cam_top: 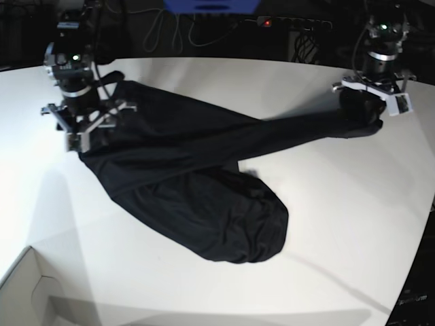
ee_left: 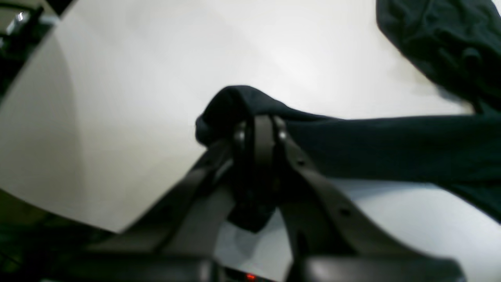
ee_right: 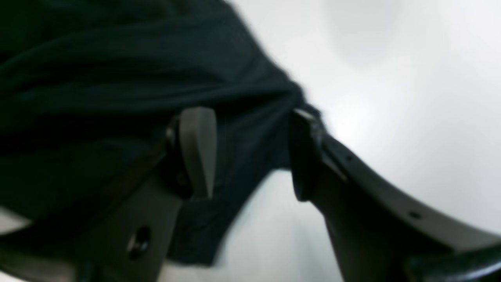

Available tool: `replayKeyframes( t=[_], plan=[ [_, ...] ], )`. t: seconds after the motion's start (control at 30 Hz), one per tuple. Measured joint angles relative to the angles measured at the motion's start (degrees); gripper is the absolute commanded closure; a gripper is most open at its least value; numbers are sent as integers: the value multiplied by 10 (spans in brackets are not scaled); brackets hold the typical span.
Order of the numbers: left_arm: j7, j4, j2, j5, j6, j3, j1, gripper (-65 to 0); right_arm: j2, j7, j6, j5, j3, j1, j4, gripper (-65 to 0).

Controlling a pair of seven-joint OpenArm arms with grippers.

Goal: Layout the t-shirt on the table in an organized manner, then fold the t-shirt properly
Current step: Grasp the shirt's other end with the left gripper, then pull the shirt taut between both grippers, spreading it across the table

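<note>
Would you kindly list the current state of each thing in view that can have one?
t-shirt: bunched and twisted on the table, not laid flat, one end stretched out toward the left gripper.
left gripper: shut on the t-shirt's stretched end.
right gripper: jaws apart, fabric lying below them.
table: bears the t-shirt.
cardboard box: only a white corner shows.

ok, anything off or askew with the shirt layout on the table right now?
Yes. The plain black thin-fabric t-shirt is not spread flat on the smooth white tabletop: one part is pulled into a taut, rope-like strip to the shut left claw, and the rest lies bunched in a wrinkled heap. The right claw is open above the fabric.
</note>
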State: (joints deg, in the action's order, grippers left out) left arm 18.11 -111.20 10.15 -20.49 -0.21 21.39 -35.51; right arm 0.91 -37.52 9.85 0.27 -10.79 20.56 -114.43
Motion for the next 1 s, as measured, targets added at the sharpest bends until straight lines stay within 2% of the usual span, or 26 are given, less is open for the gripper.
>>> replayKeyframes(
  t=[0.13,0.2,0.27,0.37,0.43,0.53,0.63,0.8,0.9,1.0],
  plan=[
    [0,0,-10,1,0,0,2,-5,-2,-3,-1,-3,9,15,12,-306],
    [0,0,-10,1,0,-2,5,-6,-16,-3,-2,-5,3,20,19,-306],
    [24,-3,-10,0,0,-2,6,-21,-19,-3,0,0,3,32,20,-307],
    [67,-3,-10,2,0,-2,31,-121,-18,-1,-2,-7,2,49,24,-327],
    [80,-4,-12,0,0,-2,53,-205,-19,-4,-2,-7,3,55,37,-336],
    [91,-6,-28,0,0,0,70,-294,-19,1,-2,-4,3,53,64,-335],
    [103,-4,-37,0,1,0,88,-307,-19,9,-2,2,2,49,105,-334],
    [98,1,-60,4,0,-7,148,-311,-18,74,-2,2,1,47,136,-327],
    [98,38,-61,3,0,-33,186,-311,-17,99,-2,4,1,47,151,-266],
    [95,91,-61,4,2,-72,233,-311,-16,104,-2,6,0,40,159,-149]
  ],
)
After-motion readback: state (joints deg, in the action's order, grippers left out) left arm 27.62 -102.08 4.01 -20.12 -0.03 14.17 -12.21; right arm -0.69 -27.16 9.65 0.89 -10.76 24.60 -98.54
